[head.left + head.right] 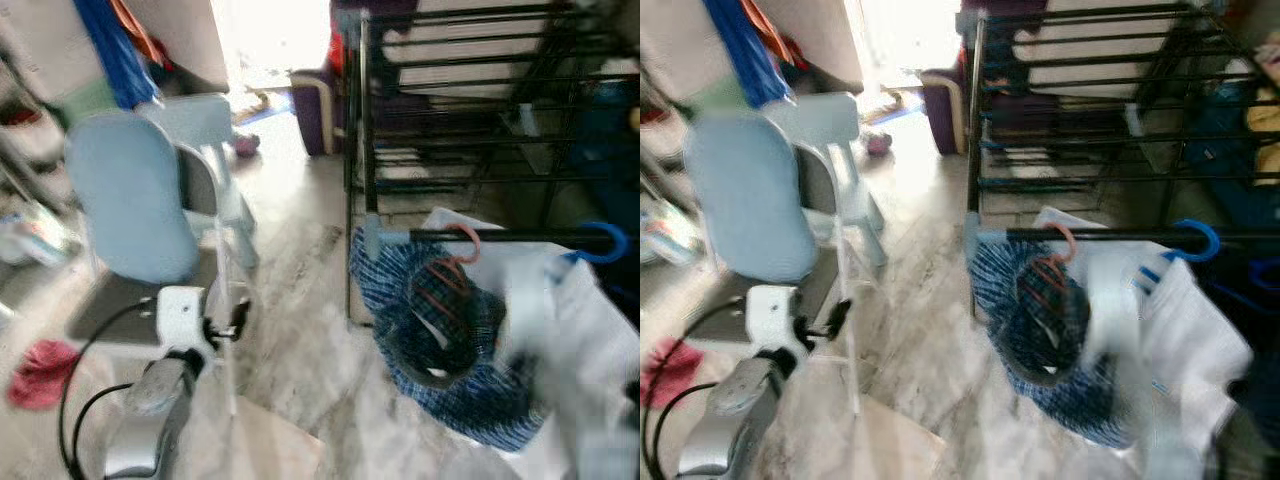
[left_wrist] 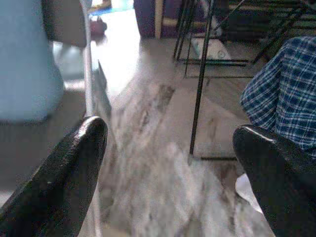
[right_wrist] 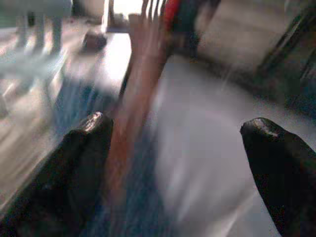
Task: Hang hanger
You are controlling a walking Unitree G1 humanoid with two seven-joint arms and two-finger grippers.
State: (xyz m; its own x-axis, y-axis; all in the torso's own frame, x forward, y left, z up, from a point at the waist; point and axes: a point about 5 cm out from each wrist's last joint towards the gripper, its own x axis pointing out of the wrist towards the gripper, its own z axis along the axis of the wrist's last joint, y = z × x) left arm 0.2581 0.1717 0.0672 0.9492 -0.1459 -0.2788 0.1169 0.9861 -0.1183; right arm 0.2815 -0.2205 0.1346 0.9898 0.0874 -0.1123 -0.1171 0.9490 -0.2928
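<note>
We find both tools spread wide and empty, the pink hanger (image 1: pixel 463 245) hooked on the rack's rail (image 1: pixel 500 237) with the plaid shirt (image 1: pixel 440 340) sagging floorward, and judge that any snag could unhook it.

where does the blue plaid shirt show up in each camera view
Left eye view: the blue plaid shirt hangs from the rail of the black drying rack, lower centre-right.
Right eye view: the shirt hangs just right of centre, under the same rail.
Left wrist view: a plaid fold at the edge, above one black finger.
Right wrist view: a blue blur between the fingers; cannot tell.
Shared landmark: the rack's thin black upright post.
</note>
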